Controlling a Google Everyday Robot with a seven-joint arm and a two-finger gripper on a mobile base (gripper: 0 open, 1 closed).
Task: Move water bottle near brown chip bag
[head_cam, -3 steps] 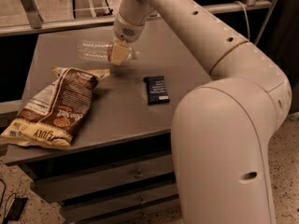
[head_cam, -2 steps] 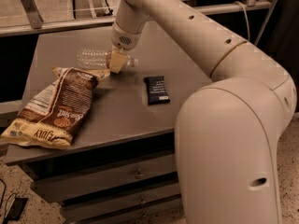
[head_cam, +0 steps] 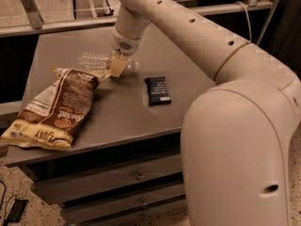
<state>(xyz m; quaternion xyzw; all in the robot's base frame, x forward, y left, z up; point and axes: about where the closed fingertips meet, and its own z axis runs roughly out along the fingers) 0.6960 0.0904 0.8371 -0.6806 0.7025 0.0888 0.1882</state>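
Observation:
The water bottle (head_cam: 96, 61) lies on its side on the grey table (head_cam: 127, 107), cap end toward the right. The brown chip bag (head_cam: 56, 108) lies crinkled at the table's left front, its top end just below the bottle. My gripper (head_cam: 117, 66) comes down over the bottle's neck end, with cream fingers (head_cam: 118, 68) on it, and is opening at the bottle. The bottle rests close to the bag's upper corner.
A small dark blue bar wrapper (head_cam: 157, 90) lies right of the bottle in the middle of the table. My arm (head_cam: 225, 102) fills the right side of the view. Drawers (head_cam: 117, 182) sit below the table's front edge. A rail runs behind the table.
The gripper and the bottle have moved down and left, toward the chip bag's top end.

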